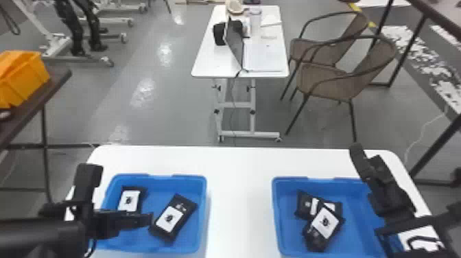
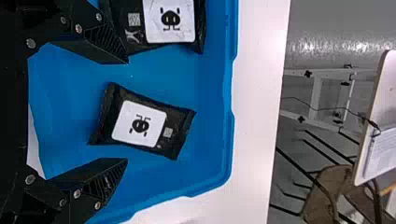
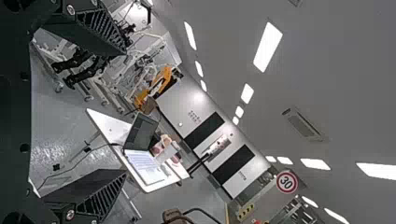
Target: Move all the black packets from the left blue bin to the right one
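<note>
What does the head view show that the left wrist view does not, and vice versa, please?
Head view: the right blue bin, where one black packet overlaps another, the right arm beside them, and an orange bin at far left.

Left wrist view: the ribbed inner faces of the left end effector's parted fingers.

Both: the left blue bin holding two black packets, the white table and the brown chairs.

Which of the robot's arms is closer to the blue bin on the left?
The left. Its open fingers hover over that bin, while the right arm is across the table, at the right bin's outer side.
</note>
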